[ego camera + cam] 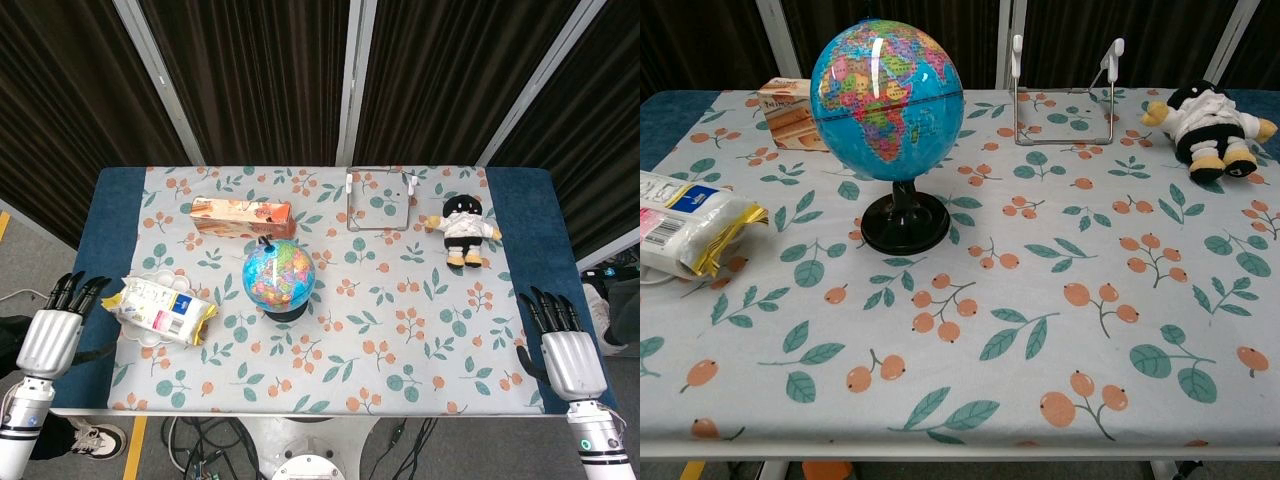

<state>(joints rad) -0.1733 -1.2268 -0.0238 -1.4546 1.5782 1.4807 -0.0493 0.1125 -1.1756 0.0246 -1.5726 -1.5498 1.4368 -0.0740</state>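
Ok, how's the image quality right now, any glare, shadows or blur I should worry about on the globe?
Head view: even, soft light, globe sharp, with a small highlight on top and a faint shadow by its base. Chest view: a bright glare streak on the globe's upper left hides some of the map; the box and plush at the far edge look slightly softer. No motion blur in either.

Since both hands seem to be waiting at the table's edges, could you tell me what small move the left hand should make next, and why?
Probably a short reach inward: the left hand is open at the table's left edge, holding nothing, and the snack packet on its white plate lies just beside it, nearer than the globe. The right hand is open too, with nothing close by.
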